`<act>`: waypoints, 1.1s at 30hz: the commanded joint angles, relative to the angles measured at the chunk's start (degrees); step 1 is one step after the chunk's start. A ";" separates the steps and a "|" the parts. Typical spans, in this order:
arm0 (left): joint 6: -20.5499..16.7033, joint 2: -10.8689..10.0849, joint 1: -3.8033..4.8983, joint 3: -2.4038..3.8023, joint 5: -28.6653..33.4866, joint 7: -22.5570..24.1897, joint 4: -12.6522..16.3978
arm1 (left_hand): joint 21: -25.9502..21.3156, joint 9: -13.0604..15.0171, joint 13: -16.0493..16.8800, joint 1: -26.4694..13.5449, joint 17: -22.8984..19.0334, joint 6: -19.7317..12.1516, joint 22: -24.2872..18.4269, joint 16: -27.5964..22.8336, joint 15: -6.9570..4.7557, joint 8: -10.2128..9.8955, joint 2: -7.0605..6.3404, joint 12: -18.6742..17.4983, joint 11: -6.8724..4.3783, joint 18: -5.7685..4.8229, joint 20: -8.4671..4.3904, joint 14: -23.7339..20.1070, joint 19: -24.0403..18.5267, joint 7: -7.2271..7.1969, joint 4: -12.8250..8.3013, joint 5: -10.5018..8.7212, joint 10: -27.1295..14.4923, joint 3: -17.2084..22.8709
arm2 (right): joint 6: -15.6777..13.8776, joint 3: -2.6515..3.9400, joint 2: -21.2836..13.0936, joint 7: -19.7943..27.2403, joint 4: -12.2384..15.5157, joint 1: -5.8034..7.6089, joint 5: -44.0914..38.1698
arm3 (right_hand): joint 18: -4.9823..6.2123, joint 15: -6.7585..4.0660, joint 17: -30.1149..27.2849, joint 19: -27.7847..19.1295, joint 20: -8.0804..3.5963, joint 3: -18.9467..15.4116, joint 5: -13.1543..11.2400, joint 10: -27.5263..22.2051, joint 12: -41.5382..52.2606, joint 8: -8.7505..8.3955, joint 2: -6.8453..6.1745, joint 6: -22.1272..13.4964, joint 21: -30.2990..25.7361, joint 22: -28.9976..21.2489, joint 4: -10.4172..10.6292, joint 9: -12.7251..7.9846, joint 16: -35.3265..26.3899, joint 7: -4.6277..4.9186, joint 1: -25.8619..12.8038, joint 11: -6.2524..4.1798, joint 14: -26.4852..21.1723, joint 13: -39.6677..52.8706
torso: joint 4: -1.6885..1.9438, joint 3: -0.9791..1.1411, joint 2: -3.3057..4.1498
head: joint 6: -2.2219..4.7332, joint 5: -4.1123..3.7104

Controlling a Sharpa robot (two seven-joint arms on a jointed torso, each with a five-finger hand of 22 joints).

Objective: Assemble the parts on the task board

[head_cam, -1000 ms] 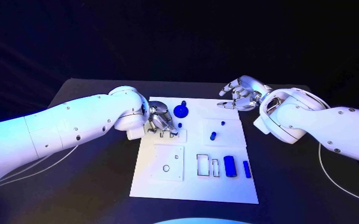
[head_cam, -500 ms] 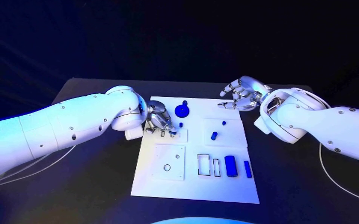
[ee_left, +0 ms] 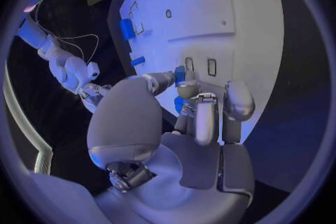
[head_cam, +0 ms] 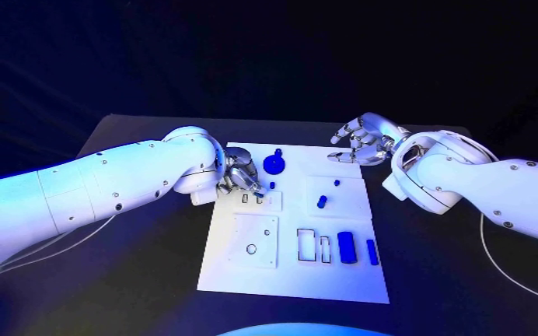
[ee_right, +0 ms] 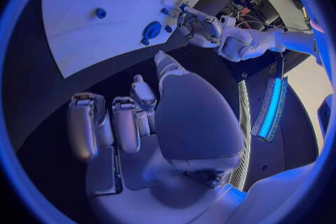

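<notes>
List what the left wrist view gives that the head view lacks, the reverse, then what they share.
Left wrist view alone: a close look at the left hand, its fingers meeting round a small blue part beside two narrow slots; whether they grip it is unclear. Head view alone: the white left arm and two blue pegs on the board's right half. Shared: the task board, both hands, the right hand open, and the blue block.

1. the black worktop [head_cam: 134, 274] carries the white board [head_cam: 294, 278] at its middle.
2. a thin pale cable [head_cam: 56, 252] lies on the worktop near its left edge.
</notes>
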 commanded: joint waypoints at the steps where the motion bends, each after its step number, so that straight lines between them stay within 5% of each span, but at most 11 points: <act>1: 0.11 0.21 0.02 0.00 -3.07 -0.42 0.09 | 0.40 14.10 0.23 -0.81 6.27 3.22 0.20 0.22 -0.53 3.47 0.15 0.34 -0.13 -0.59 -0.07 3.87 0.48 -2.83 -7.38 0.03 0.51 7.80 | 0.84 -0.01 0.05 0.25 0.01 -0.04 -0.62 | 0.43 -0.18 9.00 2.45 -0.12 0.26 -0.05 -0.12 -0.05 0.23 0.14 0.37 -0.28 11.62 0.19 -0.05 -0.19 -0.16 -0.33 -0.17 4.42 -0.05 | -0.01 -0.01 0.03 | -0.07 0.03; 33: 3.43 1.19 -0.09 -0.72 -7.32 -0.90 0.65 | 0.57 16.08 1.37 -3.28 7.04 3.92 0.80 0.64 -0.97 4.86 0.57 1.26 -0.65 -0.74 -0.45 4.08 1.05 -3.46 -7.29 -0.03 1.44 7.60 | 1.41 -0.02 0.28 0.36 -0.21 -0.15 -0.62 | 0.42 -0.18 9.06 2.47 -0.13 0.27 0.01 -0.06 0.03 0.28 0.15 0.26 -0.28 11.63 0.15 -0.11 -0.16 -0.16 -0.69 -0.17 4.43 0.00 | 0.09 -0.10 -0.02 | -0.82 0.12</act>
